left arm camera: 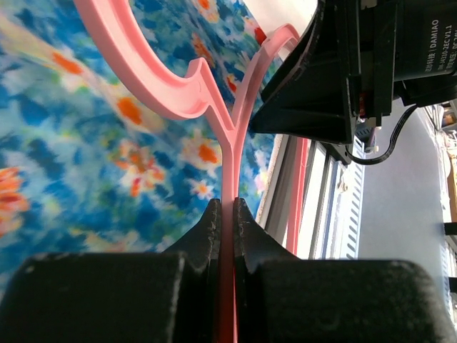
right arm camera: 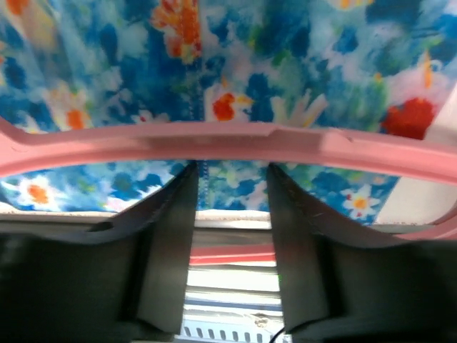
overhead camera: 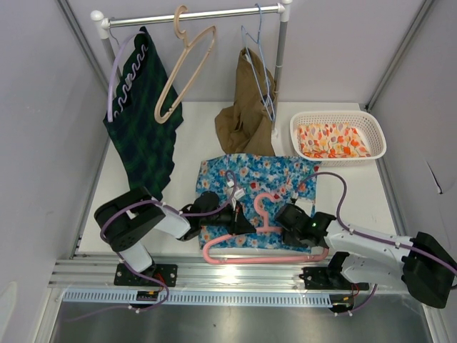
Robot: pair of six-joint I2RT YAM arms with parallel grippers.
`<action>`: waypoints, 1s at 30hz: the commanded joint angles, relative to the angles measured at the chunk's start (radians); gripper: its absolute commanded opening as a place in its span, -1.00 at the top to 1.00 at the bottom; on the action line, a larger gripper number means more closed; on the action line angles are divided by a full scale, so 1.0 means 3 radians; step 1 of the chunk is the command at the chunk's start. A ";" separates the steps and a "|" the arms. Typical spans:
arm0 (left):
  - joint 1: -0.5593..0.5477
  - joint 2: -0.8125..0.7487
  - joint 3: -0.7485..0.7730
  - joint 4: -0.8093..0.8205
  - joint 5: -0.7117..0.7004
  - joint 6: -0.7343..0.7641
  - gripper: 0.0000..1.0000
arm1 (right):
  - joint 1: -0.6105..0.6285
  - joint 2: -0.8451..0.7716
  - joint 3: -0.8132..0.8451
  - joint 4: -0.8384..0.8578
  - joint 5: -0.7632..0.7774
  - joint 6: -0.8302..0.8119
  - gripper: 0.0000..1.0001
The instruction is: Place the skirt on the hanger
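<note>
Blue floral skirt [overhead camera: 253,187] flat on white bench [overhead camera: 371,193], centre, toward near edge. Pink hanger [overhead camera: 268,223] lies on skirt's near half, hook pointing far. Left fingers [left arm camera: 211,232] pinched tight on thin hanger stem below hook fork. Right fingers [right arm camera: 171,236] spread wide, holding nothing; long hanger bar crosses just past tips, contact unclear. Far rail [overhead camera: 214,14]: 3 hangers, 2 carrying garments, 1 bare. White basket [overhead camera: 338,118] far right, patterned cloth inside.

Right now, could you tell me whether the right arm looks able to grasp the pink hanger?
Probably yes: the right gripper is open, with the pink hanger crossing just at its fingertips and nothing between. The left gripper clamps it elsewhere, at the neck.
</note>
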 commanded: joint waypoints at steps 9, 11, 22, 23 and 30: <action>0.0050 -0.0099 0.0135 -0.0347 -0.0210 0.0379 1.00 | -0.0065 0.0226 0.0344 -0.0006 0.0127 -0.0179 0.87; 0.0050 -0.0135 0.0151 -0.0460 -0.0286 0.0450 1.00 | -0.0111 0.0165 0.0456 -0.0084 0.0147 -0.0235 0.94; 0.0055 -0.0288 0.0289 -0.0880 -0.0527 0.0803 1.00 | -0.0250 -0.0106 0.0651 -0.0641 0.0117 -0.0261 0.17; 0.0055 -0.0243 0.0289 -0.0854 -0.0481 0.0793 1.00 | -0.0255 -0.0137 0.0636 -0.0712 0.0102 -0.0246 0.14; -0.0057 -0.0120 0.0080 -0.0374 -0.0277 0.0665 1.00 | -0.0296 -0.0178 0.0442 -0.0800 0.0015 0.0010 0.05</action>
